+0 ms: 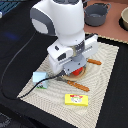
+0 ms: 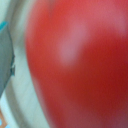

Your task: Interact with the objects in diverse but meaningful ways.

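Observation:
The round red tomato (image 1: 75, 76) lies on the tan plate (image 1: 83, 73) in the middle of the woven mat. My gripper (image 1: 73, 71) is down right over it, and the arm hides most of it. In the wrist view the tomato (image 2: 80, 65) fills the picture, blurred and very close. One grey finger (image 2: 4, 57) shows beside it with a strip of plate (image 2: 22, 95) between them, so the jaws look open around it. The white-and-green milk carton (image 1: 40, 79) and the flat yellow box (image 1: 76, 99) lie on the mat. The fish-shaped piece is out of view.
Orange-handled cutlery lies beside the plate, one piece (image 1: 78, 86) on the near side and one (image 1: 94, 62) on the far side. A grey pot (image 1: 96, 14) and a bowl (image 1: 124, 19) stand beyond the mat. A black cable (image 1: 20, 60) trails on the exterior view's left.

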